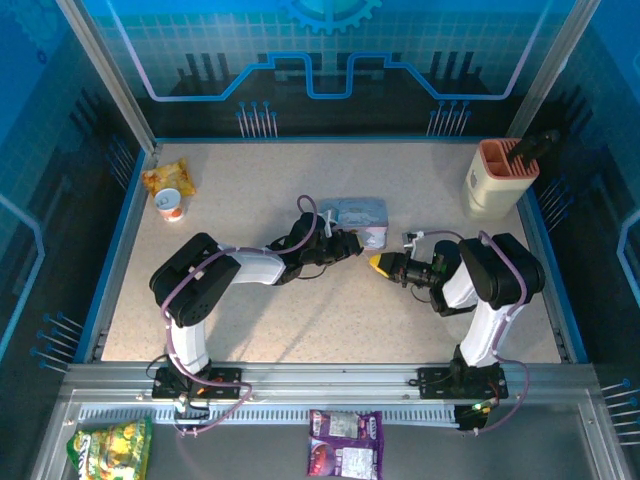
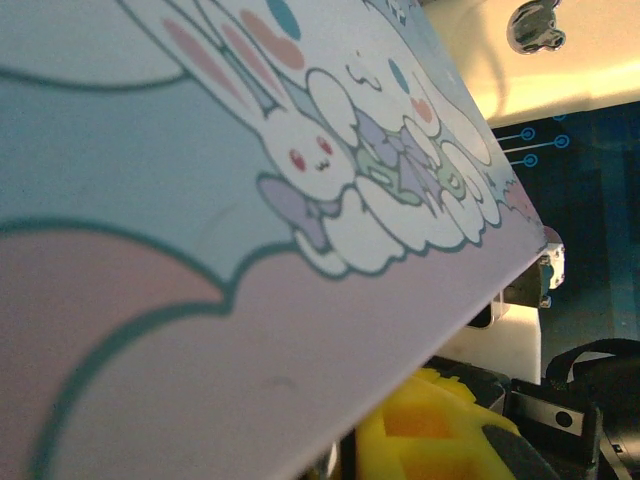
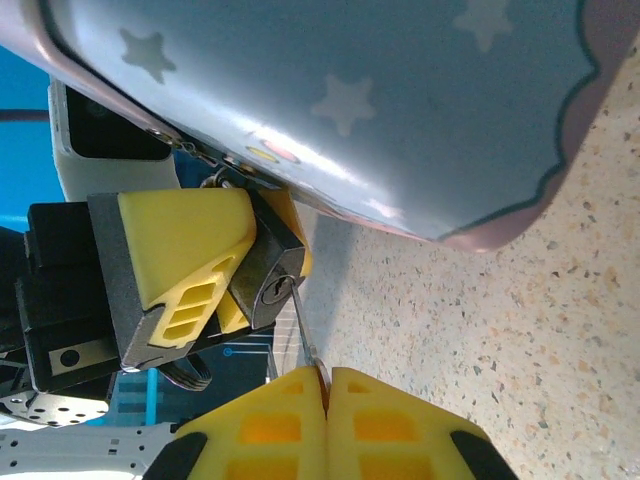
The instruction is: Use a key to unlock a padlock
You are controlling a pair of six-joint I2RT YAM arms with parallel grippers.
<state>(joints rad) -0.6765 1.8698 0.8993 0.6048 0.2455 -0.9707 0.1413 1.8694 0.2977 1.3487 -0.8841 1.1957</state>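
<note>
On the near ledge, in front of the arm bases, lie a green snack bag (image 1: pixel 110 450) and a purple packet (image 1: pixel 345 445). Over the middle of the table (image 1: pixel 400 330) the two grippers meet tip to tip. The right gripper (image 3: pixel 326 385) has its yellow fingers pressed together on the key (image 3: pixel 303 325), a thin sliver that slants up to the keyhole of the padlock (image 3: pixel 265 285). How deep it sits, I cannot tell. The left gripper (image 1: pixel 350 247) is clamped on the padlock, with a yellow finger on either side of its dark body. Just beyond them lies the tin (image 1: pixel 358 215), flat, with a bunny picture on its lid. At the far left stand a cup (image 1: pixel 172 205) and an orange bag (image 1: pixel 165 178). At the far right stands a beige holder (image 1: pixel 497 178).
</note>
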